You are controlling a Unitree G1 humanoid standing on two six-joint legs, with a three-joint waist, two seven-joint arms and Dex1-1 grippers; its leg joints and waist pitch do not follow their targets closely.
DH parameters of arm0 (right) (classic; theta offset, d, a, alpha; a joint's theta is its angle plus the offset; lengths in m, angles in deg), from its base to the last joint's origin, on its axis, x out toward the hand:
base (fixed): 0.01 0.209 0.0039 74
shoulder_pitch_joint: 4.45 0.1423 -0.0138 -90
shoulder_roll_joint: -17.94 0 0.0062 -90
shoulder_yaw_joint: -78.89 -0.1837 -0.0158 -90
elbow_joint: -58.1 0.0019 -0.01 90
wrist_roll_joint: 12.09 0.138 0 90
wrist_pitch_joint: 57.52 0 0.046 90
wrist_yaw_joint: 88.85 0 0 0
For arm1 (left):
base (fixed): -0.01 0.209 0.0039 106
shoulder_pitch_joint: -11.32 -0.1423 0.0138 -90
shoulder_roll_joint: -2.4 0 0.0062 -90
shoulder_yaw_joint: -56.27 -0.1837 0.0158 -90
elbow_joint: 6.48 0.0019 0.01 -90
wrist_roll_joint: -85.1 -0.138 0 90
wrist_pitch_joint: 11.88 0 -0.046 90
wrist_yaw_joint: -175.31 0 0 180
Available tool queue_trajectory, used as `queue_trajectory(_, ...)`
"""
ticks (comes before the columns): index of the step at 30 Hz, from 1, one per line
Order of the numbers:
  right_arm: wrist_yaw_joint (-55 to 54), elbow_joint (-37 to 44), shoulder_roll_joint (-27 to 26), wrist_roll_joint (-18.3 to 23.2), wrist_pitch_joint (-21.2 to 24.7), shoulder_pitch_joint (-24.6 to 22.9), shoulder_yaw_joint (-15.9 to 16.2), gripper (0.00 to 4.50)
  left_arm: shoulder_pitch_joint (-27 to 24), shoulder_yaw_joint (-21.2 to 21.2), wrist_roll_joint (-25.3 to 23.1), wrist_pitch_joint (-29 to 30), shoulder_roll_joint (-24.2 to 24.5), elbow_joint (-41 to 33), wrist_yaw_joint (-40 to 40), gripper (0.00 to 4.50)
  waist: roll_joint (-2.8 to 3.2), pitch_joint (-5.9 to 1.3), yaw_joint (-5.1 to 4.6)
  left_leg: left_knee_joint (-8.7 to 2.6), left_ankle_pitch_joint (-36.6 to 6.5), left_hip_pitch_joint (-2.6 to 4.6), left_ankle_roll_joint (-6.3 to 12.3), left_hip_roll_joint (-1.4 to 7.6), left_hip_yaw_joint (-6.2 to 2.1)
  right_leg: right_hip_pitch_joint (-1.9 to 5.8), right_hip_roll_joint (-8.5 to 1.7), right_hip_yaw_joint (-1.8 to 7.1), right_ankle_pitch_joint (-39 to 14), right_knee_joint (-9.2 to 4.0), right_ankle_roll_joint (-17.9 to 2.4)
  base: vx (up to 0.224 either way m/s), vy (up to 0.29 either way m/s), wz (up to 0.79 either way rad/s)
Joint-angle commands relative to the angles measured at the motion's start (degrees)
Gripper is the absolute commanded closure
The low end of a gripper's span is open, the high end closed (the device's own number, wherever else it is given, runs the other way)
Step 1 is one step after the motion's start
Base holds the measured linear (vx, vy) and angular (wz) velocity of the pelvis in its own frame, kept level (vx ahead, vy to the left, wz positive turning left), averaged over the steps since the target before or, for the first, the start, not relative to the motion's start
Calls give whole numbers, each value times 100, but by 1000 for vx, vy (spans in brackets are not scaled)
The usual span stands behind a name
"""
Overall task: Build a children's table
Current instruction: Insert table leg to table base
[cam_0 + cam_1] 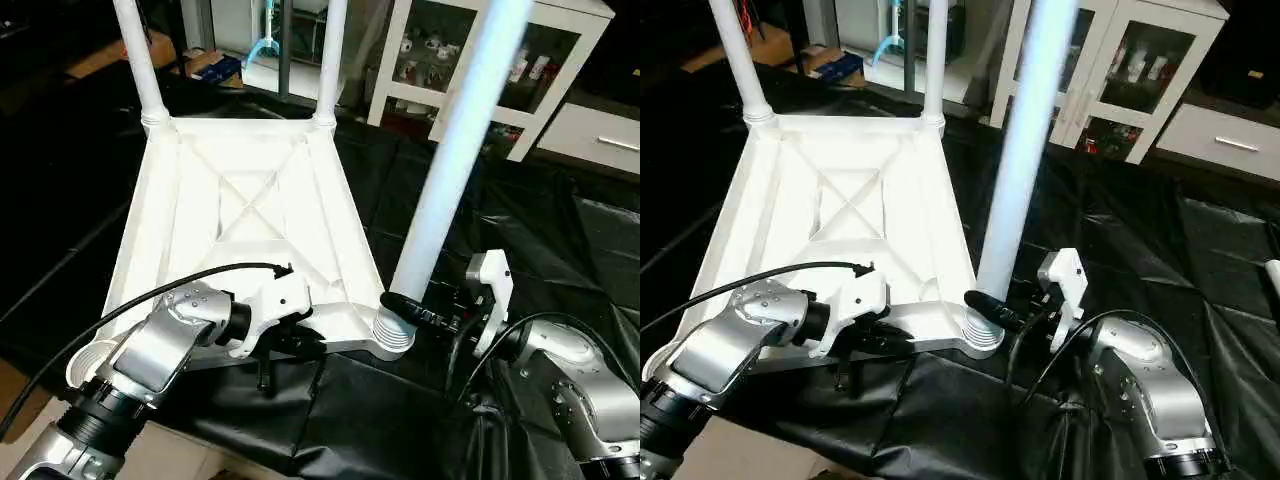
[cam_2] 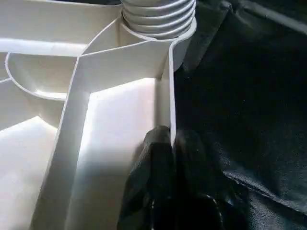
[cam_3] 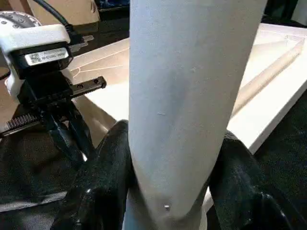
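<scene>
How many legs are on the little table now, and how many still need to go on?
Two far legs already stand in their corner sockets of the upside-down table top. The right gripper is clamped around a third leg, which sits in the near socket; the left gripper pinches the top's near rim. The other near corner socket looks empty, so one leg is left.
</scene>
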Motion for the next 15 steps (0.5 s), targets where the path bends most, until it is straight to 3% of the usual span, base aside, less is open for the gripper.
queue_trajectory(1, -453, -430, 62, -735, 6, -198, 173, 266, 26, 43, 442, -48, -95, -408, 199, 450, 41, -159, -65, -538, -1139, 102, 99, 414, -198, 64, -487, 315, -1306, -505, -987, 0, 0, 0)
queue_trajectory(4, -659, -535, -20, -820, -124, -201, 101, 266, 43, 22, 380, -59, -66, -370, 199, 450, 54, -155, -87, -547, -1174, 109, 77, 421, -200, 59, -484, 315, -1226, -499, -1031, 0, 0, 0)
queue_trajectory(5, -808, -561, -80, -818, -173, -212, 23, 266, 70, 26, 337, -56, -91, -326, 146, 450, 84, -168, -90, -546, -1201, 118, 54, 420, -197, 63, -481, 316, -1191, -496, -1057, 0, 0, 0)
queue_trajectory(9, -931, -578, -134, -795, -199, -228, -51, 266, 91, 36, 309, -44, -119, -296, 98, 450, 70, -155, -136, -564, -1315, 102, 11, 424, -208, 71, -489, 319, -1234, -504, -1080, 0, 0, 0)
queue_trajectory(10, -1020, -589, -196, -710, -175, -255, -143, 266, 99, 64, 316, -10, -161, -294, 47, 450, 109, -163, -152, -571, -1354, 109, -18, 427, -208, 68, -479, 317, -1200, -509, -1096, 0, 0, 0)
queue_trajectory(12, -1086, -601, -249, -627, -148, -279, -225, 266, 101, 91, 327, 17, -197, -298, 4, 450, 91, -165, -165, -573, -1368, 98, -21, 425, -215, 85, -479, 317, -1183, -499, -1104, 0, 0, 0)
queue_trajectory(15, -1188, -660, -376, -297, -31, -386, -456, 266, 82, 128, 368, 33, -223, -313, -52, 450, 117, -175, -152, -557, -1268, 103, 42, 425, -202, 94, -493, 326, -1015, -501, -1169, 0, 0, 0)
